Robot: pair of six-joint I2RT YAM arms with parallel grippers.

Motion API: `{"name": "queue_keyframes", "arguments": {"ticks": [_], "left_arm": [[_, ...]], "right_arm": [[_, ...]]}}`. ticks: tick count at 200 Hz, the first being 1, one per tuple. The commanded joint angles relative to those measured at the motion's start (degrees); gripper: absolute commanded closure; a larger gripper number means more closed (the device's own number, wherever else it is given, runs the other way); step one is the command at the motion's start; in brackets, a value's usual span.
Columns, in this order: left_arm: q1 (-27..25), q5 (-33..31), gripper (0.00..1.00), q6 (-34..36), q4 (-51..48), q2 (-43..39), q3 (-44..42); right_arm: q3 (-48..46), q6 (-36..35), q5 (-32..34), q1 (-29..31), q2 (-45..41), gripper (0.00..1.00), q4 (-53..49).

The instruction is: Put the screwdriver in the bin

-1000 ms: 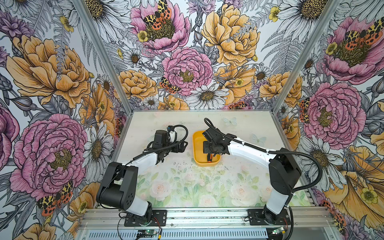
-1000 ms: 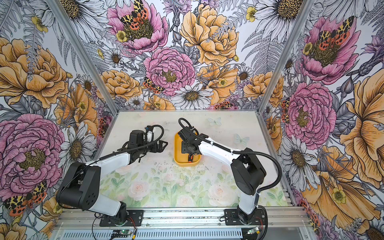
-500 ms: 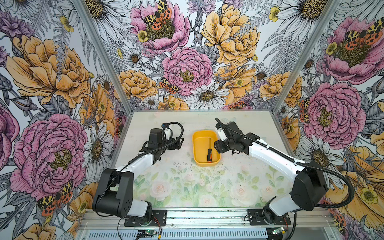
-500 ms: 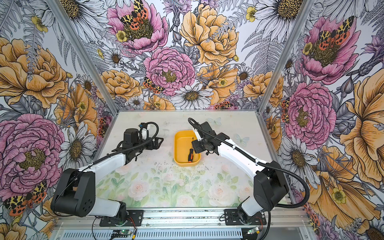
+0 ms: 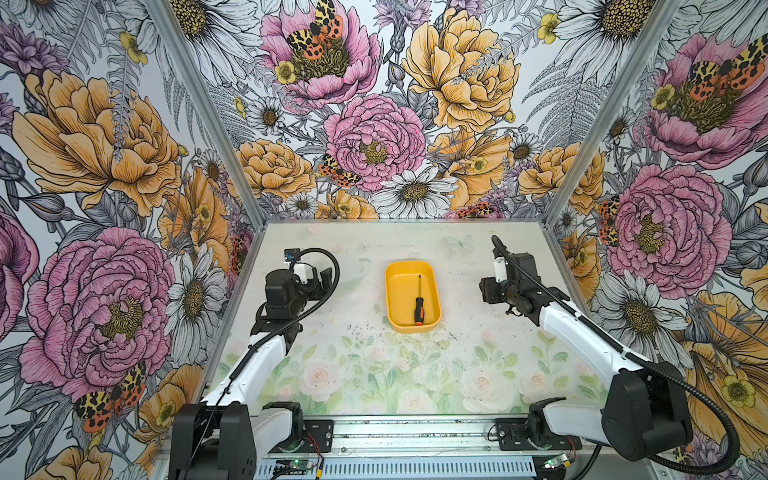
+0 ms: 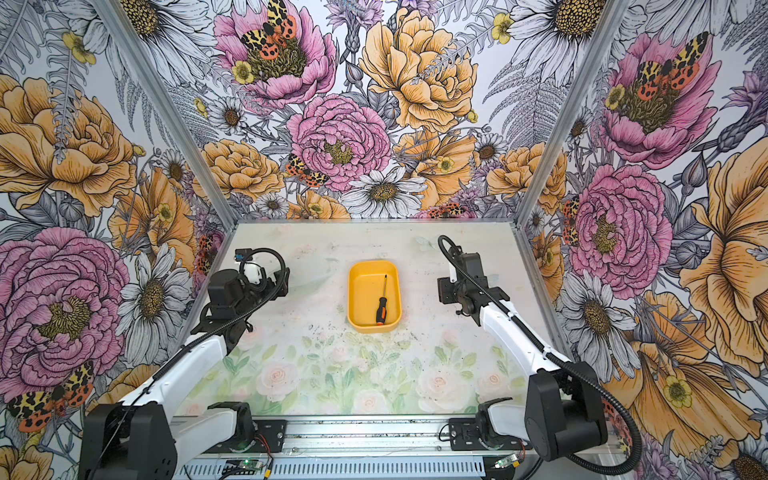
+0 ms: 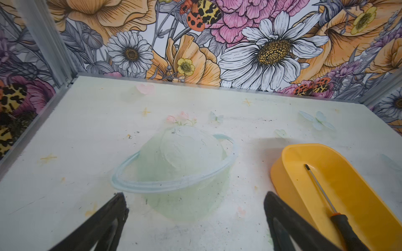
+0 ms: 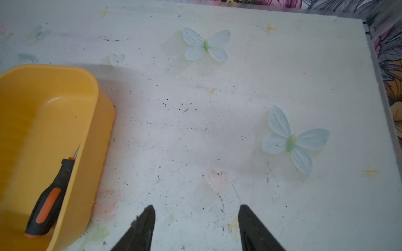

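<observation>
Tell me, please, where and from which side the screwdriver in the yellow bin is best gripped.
Grip the screwdriver by its thick black-and-orange handle, coming straight down with the jaws across its width. It lies flat along the floor of the bin, handle toward the near wall; the walls probably block a sideways approach, and the thin shaft offers little hold.

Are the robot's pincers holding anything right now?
Nothing is held. The left pincer and right pincer are open and empty; the screwdriver lies in the bin.
</observation>
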Motion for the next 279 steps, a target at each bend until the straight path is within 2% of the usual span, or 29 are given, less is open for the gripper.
{"name": "queue_keyframes", "arguments": {"ticks": [1,21,47,67,90,105,115,170,187,212,222,237,256,279], "left_arm": [[2.62,-3.84,0.01,2.35,10.42,-2.39,-5.12],[4.84,-4.34,0.01,1.88,19.63,-2.15,-9.7],[6.75,-2.47,0.01,3.28,29.65,2.05,-12.67],[7.57,-0.97,0.01,2.25,33.41,6.78,-12.37],[8.16,3.69,0.01,0.99,34.51,11.59,-10.45],[8.08,5.72,0.01,0.59,39.58,15.36,-10.96],[8.1,5.66,0.01,0.62,41.74,17.19,-11.48],[8.03,5.28,0.01,0.26,53.59,25.44,-13.57],[7.38,4.55,0.01,0.92,52.57,25.06,-13.59],[6.68,4.03,0.01,1.14,55.35,28.94,-12.78],[6.49,3.12,0.01,1.67,50.95,27.54,-11.87],[5.04,2.1,0.01,3.03,50.5,28.2,-10.95],[3.33,1.41,0.01,5.01,44.92,27.68,-8.57],[3.3,0.48,0.01,4.66,44.23,27.5,-8.41]], "right_arm": [[-2.8,-1.23,-1.14,-2.9,-1.5,0.37,8.72],[-6.06,-1.79,-0.74,-5.79,-1.88,0.37,13.91],[-11.58,-1.82,-0.85,-9.16,-2.0,0.37,24.07],[-13.78,-2.46,0.25,-10.13,-1.48,0.37,29.0],[-17.79,-3.47,1.34,-10.55,-0.14,0.37,37.47],[-21.18,-4.25,1.96,-10.78,1.3,0.37,44.52],[-23.18,-4.81,1.58,-10.75,2.31,0.38,49.67],[-24.39,-4.32,1.6,-10.79,5.02,0.38,58.52],[-24.71,-3.66,1.26,-10.57,7.68,0.38,62.28],[-24.74,-3.58,2.96,-10.27,12.69,0.38,66.9],[-24.47,-4.11,3.36,-9.87,14.41,0.38,67.97],[-24.64,-3.92,3.8,-9.79,14.23,0.37,67.93],[-24.52,-3.66,3.54,-10.04,14.52,0.37,68.07],[-24.25,-3.12,1.65,-11.02,14.7,0.36,67.7]]}}
